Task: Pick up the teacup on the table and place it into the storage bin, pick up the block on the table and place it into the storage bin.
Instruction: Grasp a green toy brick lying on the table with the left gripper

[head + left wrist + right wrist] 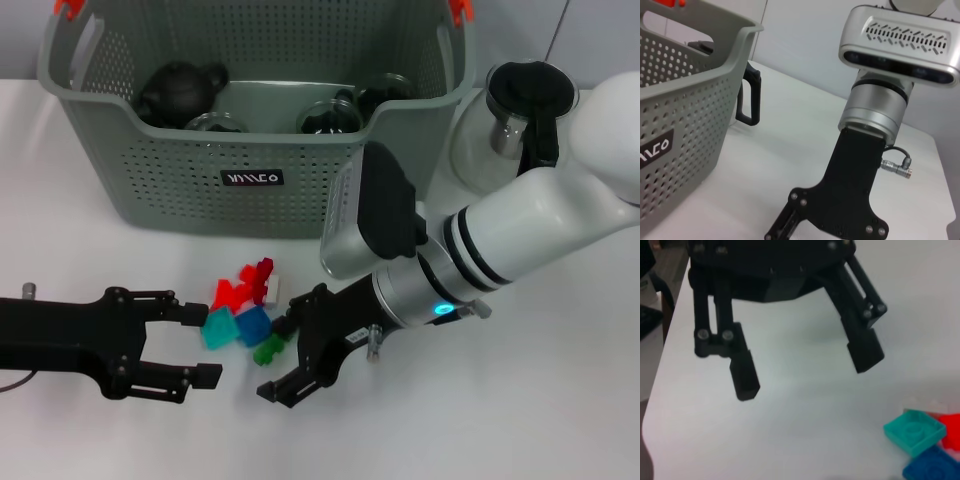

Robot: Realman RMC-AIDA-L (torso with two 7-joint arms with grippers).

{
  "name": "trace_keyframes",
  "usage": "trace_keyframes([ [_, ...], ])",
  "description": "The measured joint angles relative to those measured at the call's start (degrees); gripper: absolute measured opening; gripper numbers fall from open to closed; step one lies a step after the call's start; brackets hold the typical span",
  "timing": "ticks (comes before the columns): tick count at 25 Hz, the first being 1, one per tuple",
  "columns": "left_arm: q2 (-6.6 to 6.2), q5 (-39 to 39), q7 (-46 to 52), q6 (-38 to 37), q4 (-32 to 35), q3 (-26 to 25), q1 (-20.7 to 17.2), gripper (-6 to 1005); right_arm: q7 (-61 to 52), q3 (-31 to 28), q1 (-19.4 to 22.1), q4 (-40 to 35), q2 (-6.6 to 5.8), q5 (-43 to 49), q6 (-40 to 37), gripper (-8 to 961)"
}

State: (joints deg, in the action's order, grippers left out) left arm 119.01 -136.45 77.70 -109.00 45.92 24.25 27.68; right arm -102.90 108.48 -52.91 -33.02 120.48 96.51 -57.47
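The grey-green storage bin [250, 185] stands at the back, also seen in the left wrist view [685, 125]. Glass teacups [330, 115] and a black teapot [180, 88] sit inside it. A cluster of blocks lies on the table: red [240, 290], teal [219, 328], blue [253, 325] and green [267, 350]. My left gripper [200, 345] is open just left of the teal block [914, 430]; the right wrist view shows the left gripper [807, 372] with its jaws spread. My right gripper [278, 357] is open, low over the table, by the green block.
A glass pitcher with a black lid [515, 115] stands right of the bin; its black handle [750, 100] shows behind the bin's corner. The right arm's silver wrist [875, 115] hangs over the table near the blocks.
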Motion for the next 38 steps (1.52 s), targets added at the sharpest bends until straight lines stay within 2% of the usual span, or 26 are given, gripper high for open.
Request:
trace_keyframes([
  [7,-0.01,-0.22,0.00,-0.04,0.48,0.00,-0.08,827,1.12,-2.19,0.26,-0.46,-0.11,0.17,1.17,881],
  [20,-0.08,-0.22,0.00,0.60,0.43,0.00,0.11,827,1.48,-0.68,0.27,-0.07,0.50,-0.13,5.41,882],
  [38,-0.19,-0.22,0.00,0.51,0.18,0.00,0.46,827,1.47,0.56,0.00,0.33,0.38,0.26,2.14,881],
])
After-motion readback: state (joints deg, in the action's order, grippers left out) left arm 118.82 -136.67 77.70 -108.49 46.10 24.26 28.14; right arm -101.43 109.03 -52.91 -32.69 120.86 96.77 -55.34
